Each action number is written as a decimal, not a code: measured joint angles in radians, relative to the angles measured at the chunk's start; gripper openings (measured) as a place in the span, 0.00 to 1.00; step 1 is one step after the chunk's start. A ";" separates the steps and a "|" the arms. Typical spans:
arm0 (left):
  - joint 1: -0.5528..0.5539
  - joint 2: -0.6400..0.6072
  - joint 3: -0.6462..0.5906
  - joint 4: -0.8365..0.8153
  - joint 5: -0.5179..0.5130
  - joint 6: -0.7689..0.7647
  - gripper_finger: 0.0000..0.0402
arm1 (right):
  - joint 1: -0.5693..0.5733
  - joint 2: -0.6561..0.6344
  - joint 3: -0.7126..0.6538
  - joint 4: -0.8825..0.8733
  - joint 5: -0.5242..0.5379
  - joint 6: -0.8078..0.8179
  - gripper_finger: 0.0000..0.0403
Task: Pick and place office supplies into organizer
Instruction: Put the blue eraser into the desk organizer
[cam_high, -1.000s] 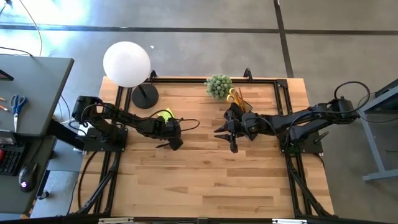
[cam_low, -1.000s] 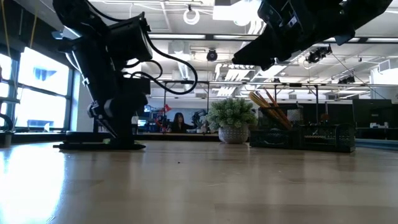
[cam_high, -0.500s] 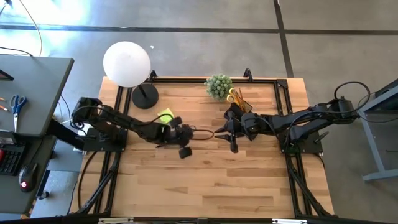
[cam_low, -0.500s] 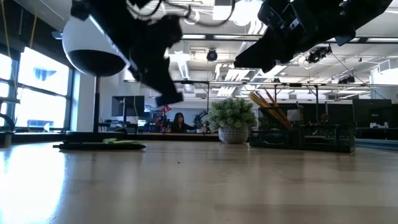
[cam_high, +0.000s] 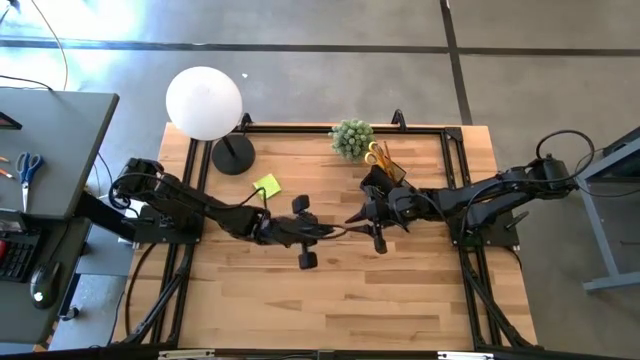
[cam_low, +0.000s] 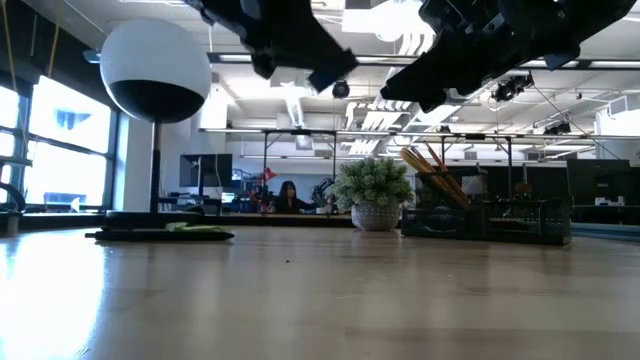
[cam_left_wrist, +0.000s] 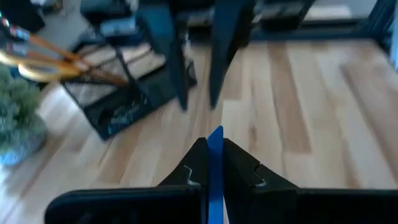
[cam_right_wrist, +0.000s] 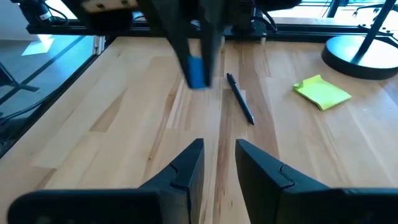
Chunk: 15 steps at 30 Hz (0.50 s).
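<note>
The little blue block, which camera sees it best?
The right wrist view: the little blue block hangs pinched in the left gripper, whole and clear. The left wrist view shows only its thin edge. The high view hides it behind the dark arms, and the low view shows it dark at the left gripper's fingertips.

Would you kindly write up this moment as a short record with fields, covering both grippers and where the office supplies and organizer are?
left gripper: shut on the small blue block, raised over mid-table, pointed toward the right arm
right gripper: fingers apart, holding nothing, facing the left gripper
sticky-note pad: lime-green, flat on the table near the lamp base
dark pen: lying on the table, untouched
organizer: black, at the table's far edge beside the potted plant, already holding yellow-handled scissors and pencils
</note>
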<state>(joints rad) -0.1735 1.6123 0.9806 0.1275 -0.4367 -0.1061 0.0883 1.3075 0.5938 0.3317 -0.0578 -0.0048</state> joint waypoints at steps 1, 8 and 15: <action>-0.009 0.000 0.000 0.018 -0.009 0.004 0.01 | 0.000 0.000 0.000 0.000 -0.004 0.000 0.22; -0.023 -0.019 -0.115 0.350 0.004 0.057 0.00 | 0.007 0.000 0.000 0.003 -0.023 -0.003 0.22; 0.057 -0.039 -0.367 0.902 0.184 -0.034 0.00 | 0.013 0.000 0.000 0.082 -0.017 0.000 0.22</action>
<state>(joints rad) -0.1166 1.5730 0.6132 1.0297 -0.2529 -0.1398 0.1009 1.3075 0.5934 0.4139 -0.0745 -0.0044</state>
